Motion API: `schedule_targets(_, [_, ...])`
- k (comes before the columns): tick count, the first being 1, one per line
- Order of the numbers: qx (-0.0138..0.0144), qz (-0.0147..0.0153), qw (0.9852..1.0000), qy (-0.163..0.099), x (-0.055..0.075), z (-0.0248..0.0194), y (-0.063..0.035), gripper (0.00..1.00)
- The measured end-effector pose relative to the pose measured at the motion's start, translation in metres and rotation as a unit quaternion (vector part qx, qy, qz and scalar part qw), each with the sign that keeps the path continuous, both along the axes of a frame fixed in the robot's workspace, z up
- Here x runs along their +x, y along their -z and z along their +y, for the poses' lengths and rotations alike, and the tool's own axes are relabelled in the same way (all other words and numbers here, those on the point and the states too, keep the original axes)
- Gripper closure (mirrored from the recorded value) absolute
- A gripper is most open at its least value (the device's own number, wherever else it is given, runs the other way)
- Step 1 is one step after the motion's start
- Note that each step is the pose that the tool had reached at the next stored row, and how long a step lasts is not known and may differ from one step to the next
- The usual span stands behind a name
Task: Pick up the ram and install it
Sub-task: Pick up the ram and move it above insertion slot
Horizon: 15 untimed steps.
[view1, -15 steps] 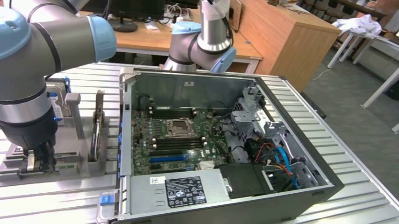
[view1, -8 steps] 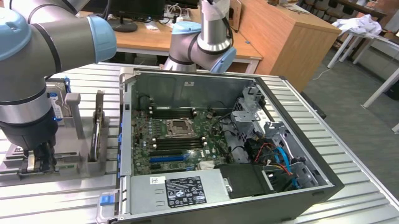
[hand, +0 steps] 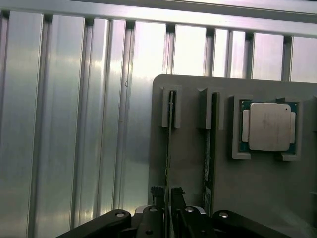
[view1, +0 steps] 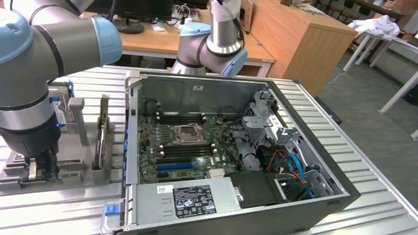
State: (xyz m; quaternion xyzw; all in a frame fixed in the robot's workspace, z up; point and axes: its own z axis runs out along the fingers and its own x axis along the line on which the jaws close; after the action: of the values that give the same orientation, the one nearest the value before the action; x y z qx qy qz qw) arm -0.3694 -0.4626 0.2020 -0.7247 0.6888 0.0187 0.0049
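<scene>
The arm (view1: 39,73) is seen at the ext. view's left, w/ the claw (view1: 38,170) lowered onto a grey holder (view1: 73,165) that is laid on the slatted metal table (view1: 372,166). In the wrist view the claw (hand: 167,194) is set astride the middle of the ram (hand: 169,148), which is stood on edge in a narrow slot of the holder. Whether the claw is clamped on the ram or just loose around it can't be told. The ram is seated in its slot, not lifted.

A second stick (hand: 212,144) is stood on edge in the next slot, just beside & parallel to the ram, apart from the claw. Past that, a processor chip (hand: 270,126) w/ a silver lid is laid flat in a square pocket of the same holder.

Twd the ext. view's right of the holder, an open PC case (view1: 189,90) is laid on its side on the table. Inside, the mainboard (view1: 196,161) is seen, w/ black slots (view1: 186,117) on both sides of the CPU socket (view1: 189,132). A power supply (view1: 156,205) w/ a black label is fitted at the case's near end. The ram is kept well apart from the slots.
</scene>
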Motion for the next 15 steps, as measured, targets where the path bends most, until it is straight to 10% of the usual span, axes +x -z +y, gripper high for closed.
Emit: schedule_targets(15, [-0.0001, 0.0001, 1.0000, 0.000, 0.0000, 0.0000, 0.0004, 0.88])
